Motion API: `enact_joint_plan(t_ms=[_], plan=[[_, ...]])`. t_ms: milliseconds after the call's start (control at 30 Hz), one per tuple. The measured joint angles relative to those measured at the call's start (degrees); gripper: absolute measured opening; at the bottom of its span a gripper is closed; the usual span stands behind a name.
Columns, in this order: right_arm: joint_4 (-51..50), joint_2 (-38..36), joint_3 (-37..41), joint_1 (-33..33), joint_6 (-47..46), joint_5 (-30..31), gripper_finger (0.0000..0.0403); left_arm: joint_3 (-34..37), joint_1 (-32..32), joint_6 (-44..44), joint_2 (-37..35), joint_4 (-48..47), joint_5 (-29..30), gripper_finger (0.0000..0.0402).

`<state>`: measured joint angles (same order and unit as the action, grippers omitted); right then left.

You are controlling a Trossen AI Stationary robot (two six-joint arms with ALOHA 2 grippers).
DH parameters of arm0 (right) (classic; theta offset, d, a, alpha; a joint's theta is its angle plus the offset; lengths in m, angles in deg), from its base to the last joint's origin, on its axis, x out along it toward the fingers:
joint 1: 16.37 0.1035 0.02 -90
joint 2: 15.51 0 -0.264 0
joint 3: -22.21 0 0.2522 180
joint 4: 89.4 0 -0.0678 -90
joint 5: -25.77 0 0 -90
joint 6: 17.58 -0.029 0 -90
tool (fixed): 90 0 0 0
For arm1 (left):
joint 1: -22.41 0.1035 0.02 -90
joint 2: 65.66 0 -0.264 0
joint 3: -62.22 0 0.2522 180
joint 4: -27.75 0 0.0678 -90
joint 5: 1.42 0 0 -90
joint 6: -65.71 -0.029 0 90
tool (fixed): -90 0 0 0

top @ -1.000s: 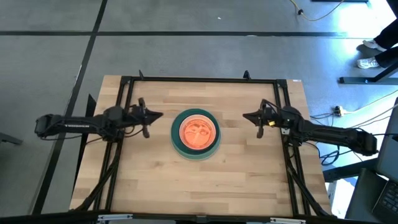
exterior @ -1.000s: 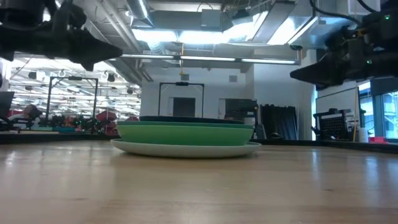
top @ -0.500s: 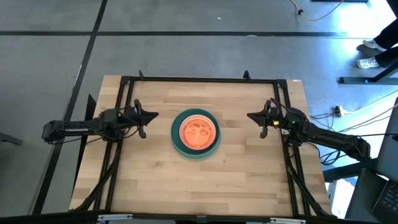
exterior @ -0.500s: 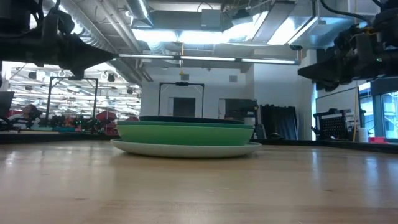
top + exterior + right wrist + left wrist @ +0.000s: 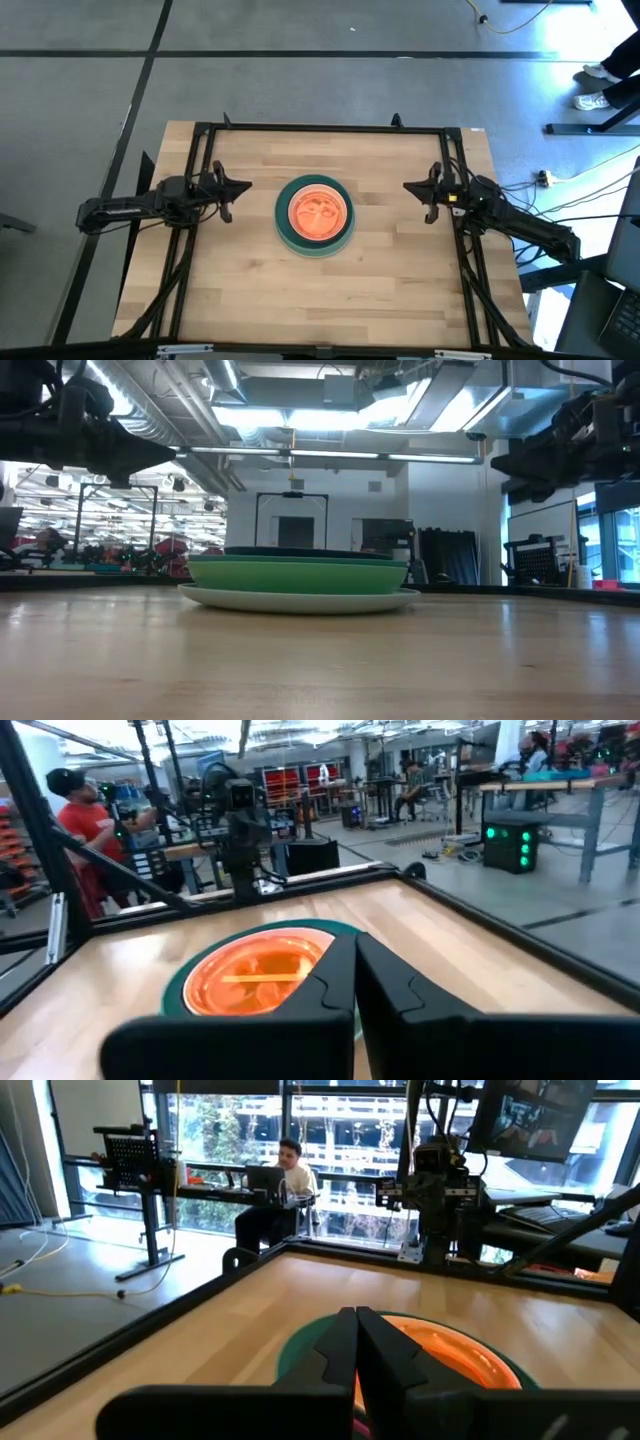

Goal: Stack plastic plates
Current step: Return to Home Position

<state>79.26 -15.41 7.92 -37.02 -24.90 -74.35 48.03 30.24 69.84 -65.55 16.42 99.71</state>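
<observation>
Plastic plates (image 5: 315, 215): one flat stack at the centre of the table (image 5: 250, 290), faces up.
Round, no long axis; orange on top, teal rim, green and pale below. Left gripper (image 5: 244, 186) and right gripper (image 5: 409, 187) flank it, apart, fingers pressed together, empty.

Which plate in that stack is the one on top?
The orange plate: seen from above, its whole face shows, while the others under it show only as a dark green rim around it.
</observation>
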Motion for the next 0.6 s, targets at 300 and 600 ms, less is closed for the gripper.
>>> enact_joint_plan(t_ms=[300, 600], plan=[[-0.64, 0.63, -0.01, 0.0, -1.52, 3.0, 0.0002, 0.0, 0.03, -0.41, 0.23, 0.07, 0.82, 0.0], [-0.75, 0.66, -0.03, 0.0, -1.45, 3.2, 0.0002, 0.0, 0.03, 0.1, 0.27, 0.09, 0.82, 0.0]])
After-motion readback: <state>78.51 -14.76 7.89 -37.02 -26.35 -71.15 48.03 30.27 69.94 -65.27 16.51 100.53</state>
